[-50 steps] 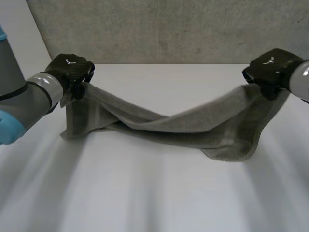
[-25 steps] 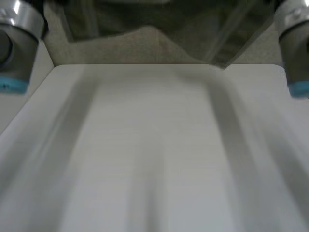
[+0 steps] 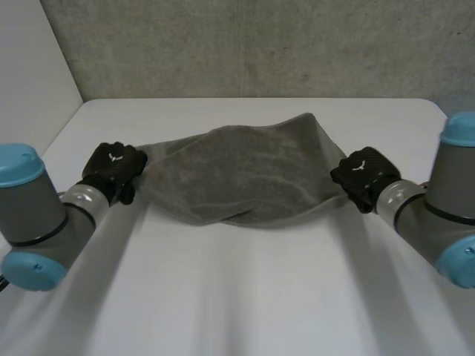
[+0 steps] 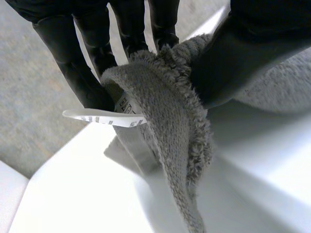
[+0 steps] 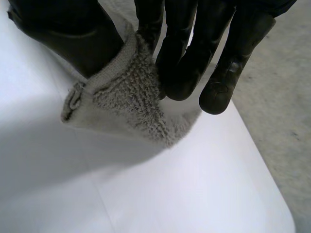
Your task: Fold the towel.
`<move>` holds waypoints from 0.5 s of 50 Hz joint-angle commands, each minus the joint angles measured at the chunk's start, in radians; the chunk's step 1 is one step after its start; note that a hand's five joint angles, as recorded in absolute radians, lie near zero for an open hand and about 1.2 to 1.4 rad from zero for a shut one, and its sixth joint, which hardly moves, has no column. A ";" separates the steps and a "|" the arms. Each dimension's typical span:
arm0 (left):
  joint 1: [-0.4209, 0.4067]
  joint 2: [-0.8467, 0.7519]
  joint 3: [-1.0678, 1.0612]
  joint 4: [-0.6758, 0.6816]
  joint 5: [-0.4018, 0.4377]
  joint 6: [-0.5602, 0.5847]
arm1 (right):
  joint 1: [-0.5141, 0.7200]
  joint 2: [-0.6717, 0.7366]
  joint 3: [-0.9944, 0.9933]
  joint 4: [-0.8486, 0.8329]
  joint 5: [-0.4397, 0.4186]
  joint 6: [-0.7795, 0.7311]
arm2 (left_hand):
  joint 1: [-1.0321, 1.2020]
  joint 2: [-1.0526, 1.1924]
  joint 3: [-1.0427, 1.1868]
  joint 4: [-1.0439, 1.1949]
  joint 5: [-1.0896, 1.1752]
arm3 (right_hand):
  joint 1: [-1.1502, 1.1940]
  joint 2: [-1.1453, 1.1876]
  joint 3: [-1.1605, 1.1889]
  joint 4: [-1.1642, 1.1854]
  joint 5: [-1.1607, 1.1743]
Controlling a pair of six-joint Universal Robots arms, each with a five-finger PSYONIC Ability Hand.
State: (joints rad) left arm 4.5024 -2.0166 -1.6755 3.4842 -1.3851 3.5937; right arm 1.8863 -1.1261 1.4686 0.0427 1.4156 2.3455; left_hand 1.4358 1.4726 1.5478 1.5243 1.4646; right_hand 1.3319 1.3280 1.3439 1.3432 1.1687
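I have the white table [image 3: 245,297] across my head view, with a rough grey wall [image 3: 260,44] behind its far edge. The grey towel [image 3: 245,167] lies on the table's far half, spread out in a wide, uneven shape, and it spans the gap between my two hands. The left arm [image 3: 33,215] and the right arm [image 3: 445,215] reach in from the near corners, elbows low. My left hand [image 3: 113,167] is at the towel's left end. In its wrist view the fingers [image 4: 63,58] and the thumb [image 4: 252,43] pinch the fleecy hem between them, holding that end raised off the table. My right hand [image 3: 360,172] is at the towel's right end. In its wrist view it has a bunched corner clamped between its thumb [image 5: 73,34] and its fingertips [image 5: 189,73], close above the table top. A small white care label [image 4: 104,117] sticks out of the hem just beside the left fingertips.
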 commanded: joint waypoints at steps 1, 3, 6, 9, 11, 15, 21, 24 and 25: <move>0.081 0.097 -0.058 -0.155 0.102 0.045 | -0.079 -0.158 0.071 0.074 -0.004 0.009 | -0.039 -0.076 -0.152 -0.128 -0.243 | 0.064 0.068 0.052 0.053 0.053; 0.087 0.110 -0.061 -0.194 0.138 0.048 | -0.085 -0.173 0.073 0.108 -0.004 0.012 | -0.063 -0.099 -0.175 -0.151 -0.266 | 0.064 0.068 0.052 0.053 0.053; 0.095 0.122 -0.059 -0.273 0.190 0.054 | -0.093 -0.185 0.067 0.176 -0.007 0.026 | -0.115 -0.152 -0.227 -0.204 -0.319 | 0.064 0.068 0.052 0.053 0.053; 0.101 0.128 -0.053 -0.325 0.204 0.054 | -0.108 -0.185 0.059 0.215 -0.012 0.034 | -0.115 -0.152 -0.227 -0.204 -0.319 | 0.064 0.068 0.052 0.053 0.053; 0.107 0.128 -0.053 -0.338 0.202 0.056 | -0.124 -0.185 0.061 0.220 -0.014 0.034 | -0.124 -0.161 -0.236 -0.213 -0.328 | 0.064 0.068 0.052 0.053 0.053; 0.121 0.118 -0.052 -0.341 0.202 0.083 | -0.148 -0.175 0.073 0.218 -0.029 0.032 | -0.238 -0.275 -0.350 -0.327 -0.442 | 0.064 0.068 0.052 0.053 0.053; 0.110 0.034 -0.032 -0.330 0.190 0.164 | -0.154 -0.120 0.079 0.198 -0.109 0.049 | -0.447 -0.483 -0.559 -0.535 -0.650 | 0.064 0.068 0.052 0.053 0.053; 0.101 0.001 -0.010 -0.329 0.184 0.192 | -0.147 -0.084 0.075 0.160 -0.115 0.066 | -0.485 -0.522 -0.597 -0.574 -0.689 | 0.064 0.068 0.052 0.053 0.053; 0.095 -0.029 0.022 -0.327 0.173 0.221 | -0.147 -0.084 0.075 0.160 -0.115 0.066 | -0.491 -0.528 -0.603 -0.580 -0.695 | 0.064 0.068 0.052 0.053 0.053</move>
State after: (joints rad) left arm 4.6199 -1.9421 -1.7165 3.1451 -1.1874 3.7239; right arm 1.7326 -1.2728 1.5458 0.2547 1.3383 2.3879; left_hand 1.1317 1.1329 1.1417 1.1330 1.1330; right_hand 1.3319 1.3280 1.3439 1.3432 1.1687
